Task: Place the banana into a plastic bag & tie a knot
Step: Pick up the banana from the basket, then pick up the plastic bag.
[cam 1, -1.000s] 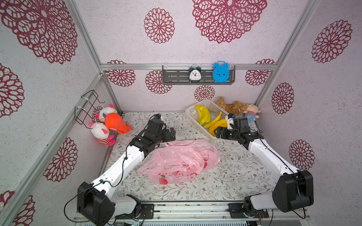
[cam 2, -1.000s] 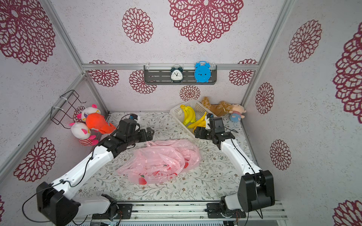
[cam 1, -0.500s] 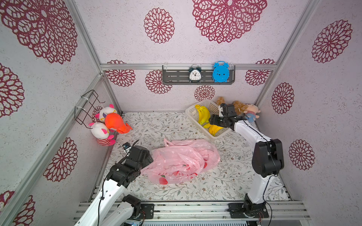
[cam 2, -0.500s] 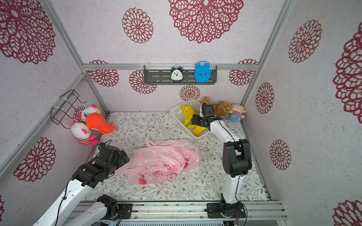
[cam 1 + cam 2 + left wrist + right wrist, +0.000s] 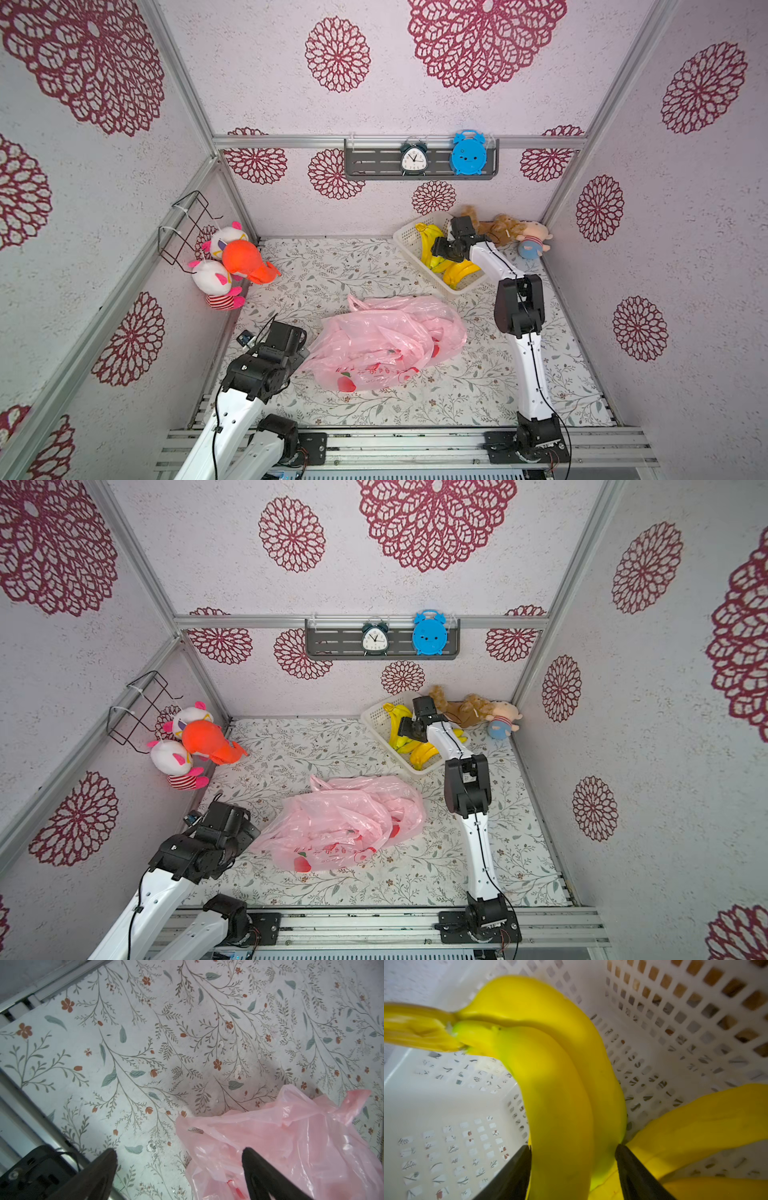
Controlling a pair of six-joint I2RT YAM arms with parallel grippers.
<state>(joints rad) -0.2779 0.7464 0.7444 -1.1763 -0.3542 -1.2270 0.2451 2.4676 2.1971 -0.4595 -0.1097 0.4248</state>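
Note:
A yellow banana bunch [image 5: 554, 1095] lies in the white basket [image 5: 405, 243] at the back right. My right gripper [image 5: 572, 1148] reaches down into the basket [image 5: 675, 1043], its two fingers closing on either side of the banana; in both top views it [image 5: 442, 251] [image 5: 409, 729] hangs over the fruit. More bananas [image 5: 461, 272] lie beside it. The crumpled pink plastic bag [image 5: 386, 336] [image 5: 340, 820] lies mid-table. My left gripper [image 5: 178, 1151] stands wide open at the bag's [image 5: 291, 1136] near-left edge, one finger over the plastic, holding nothing.
Plush toys [image 5: 232, 266] hang by the left wall under a wire rack [image 5: 187, 224]. More plush toys [image 5: 511, 232] lie in the back right corner behind the basket. A shelf with two clocks [image 5: 419, 160] is on the back wall. The front rail [image 5: 374, 444] edges the table.
My left arm has drawn back from the bag's far side to its near-left edge. My right arm has reached into the basket, its jaws narrowing onto the banana.

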